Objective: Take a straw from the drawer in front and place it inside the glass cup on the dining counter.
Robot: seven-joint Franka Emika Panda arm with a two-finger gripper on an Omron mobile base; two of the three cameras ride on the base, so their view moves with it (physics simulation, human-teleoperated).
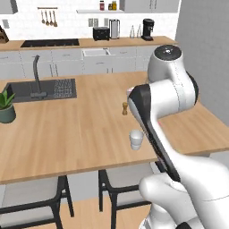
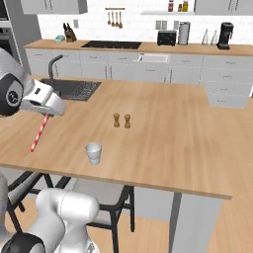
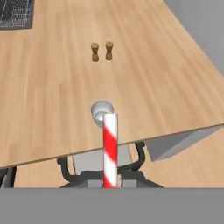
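Note:
My gripper (image 2: pixel 48 113) is shut on the straw (image 2: pixel 39 132), a red-and-white striped stick that hangs slanting down to the left, above the near left part of the dining counter (image 2: pixel 163 143). In the hand view the straw (image 3: pixel 110 146) rises from between the fingers of the gripper (image 3: pixel 110 181), and its tip overlaps the glass cup (image 3: pixel 101 112) beyond it. The cup (image 2: pixel 93 152) stands upright near the counter's front edge, to the right of and below the straw. It also appears just left of my forearm (image 1: pixel 136 139). Drawers are in view under the back worktop.
Two brown shakers (image 2: pixel 122 120) stand mid-counter behind the cup. A sink with a tall tap (image 1: pixel 40 89) is set in the counter's left part, and a potted plant (image 1: pixel 6 107) stands near it. Dark stools (image 1: pixel 118 188) sit under the front edge. The back worktop (image 2: pixel 148 47) holds appliances.

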